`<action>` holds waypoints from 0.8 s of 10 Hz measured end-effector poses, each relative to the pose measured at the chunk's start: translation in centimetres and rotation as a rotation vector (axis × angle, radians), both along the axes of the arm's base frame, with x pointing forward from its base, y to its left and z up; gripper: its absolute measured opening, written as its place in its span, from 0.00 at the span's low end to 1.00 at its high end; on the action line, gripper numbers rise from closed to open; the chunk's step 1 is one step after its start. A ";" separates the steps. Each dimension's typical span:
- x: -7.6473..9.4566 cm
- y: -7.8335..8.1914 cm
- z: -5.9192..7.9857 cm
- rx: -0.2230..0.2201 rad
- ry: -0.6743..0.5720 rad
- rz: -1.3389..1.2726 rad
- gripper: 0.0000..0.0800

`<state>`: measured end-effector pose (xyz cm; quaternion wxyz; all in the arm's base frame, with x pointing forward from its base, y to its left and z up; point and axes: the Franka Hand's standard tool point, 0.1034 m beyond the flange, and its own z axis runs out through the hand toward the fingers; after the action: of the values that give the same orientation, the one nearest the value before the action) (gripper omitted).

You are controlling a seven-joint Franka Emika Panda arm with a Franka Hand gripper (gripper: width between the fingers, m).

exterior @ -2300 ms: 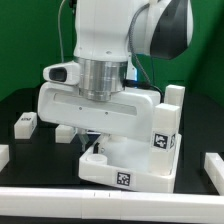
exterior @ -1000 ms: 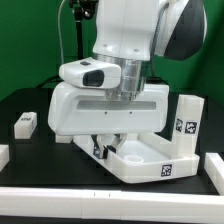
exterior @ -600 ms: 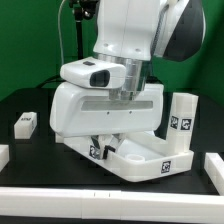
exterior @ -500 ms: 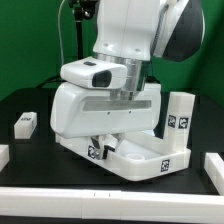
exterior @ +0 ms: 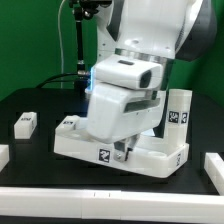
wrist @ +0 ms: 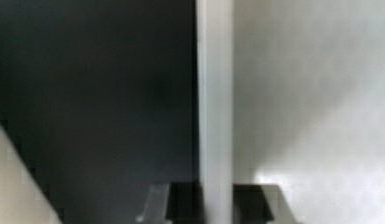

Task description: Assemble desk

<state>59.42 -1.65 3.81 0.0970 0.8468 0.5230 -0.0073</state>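
The desk panel, white and rimmed with tags on its front wall, lies on the black table under the arm. My gripper reaches down onto its front part. In the wrist view, the panel's thin white rim runs between the two dark fingers, so my gripper is shut on the rim. One white tagged leg stands upright at the panel's far corner on the exterior view's right. Another tagged leg lies apart on the exterior view's left.
Low white bars lie near the front at the exterior view's left and right. A white strip runs along the table's front edge. A green wall stands behind.
The arm's wrist has turned and swung toward the exterior view's right. The gripped panel has turned with it, and its front wall now reaches farther to the exterior view's left.
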 end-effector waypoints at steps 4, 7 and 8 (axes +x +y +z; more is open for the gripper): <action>-0.1 -0.6 -0.1 -0.046 0.037 0.187 0.08; 1.9 3.0 0.1 -0.039 0.038 0.226 0.08; 2.6 3.4 0.2 -0.040 0.043 0.249 0.08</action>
<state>62.07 1.75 4.00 0.1028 0.7728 0.6258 -0.0238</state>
